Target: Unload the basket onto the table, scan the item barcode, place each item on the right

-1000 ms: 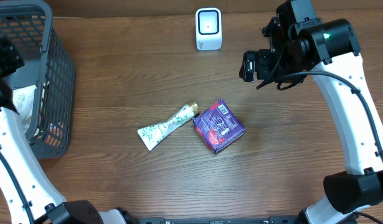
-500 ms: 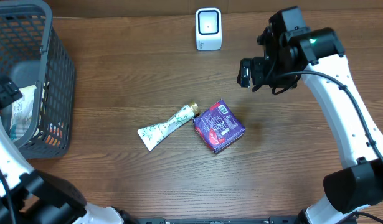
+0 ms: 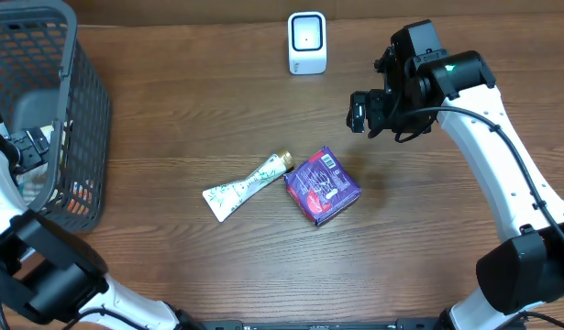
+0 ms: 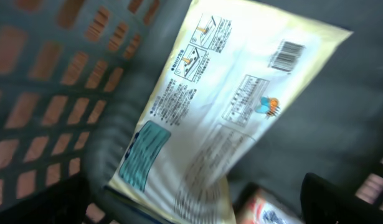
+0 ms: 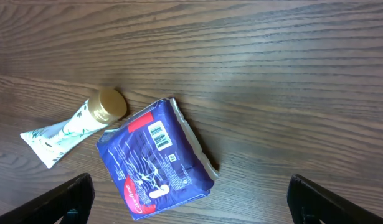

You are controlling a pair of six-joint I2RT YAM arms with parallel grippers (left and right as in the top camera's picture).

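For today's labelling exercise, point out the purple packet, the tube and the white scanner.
purple packet (image 3: 322,187), overhead view, middle of its top face.
tube (image 3: 245,186), overhead view, middle of its body.
white scanner (image 3: 307,42), overhead view, its front face.

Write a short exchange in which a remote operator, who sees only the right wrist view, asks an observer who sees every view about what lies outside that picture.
Operator: I see a purple packet with its barcode facing up, and a tube beside it. Where would I take it for scanning?
Observer: A white scanner stands near the far edge of the table, beyond the packet in the overhead view.
Operator: Is anything else out there?
Observer: A grey basket stands on the robot's left, and the left wrist view shows a pale printed pouch inside it.
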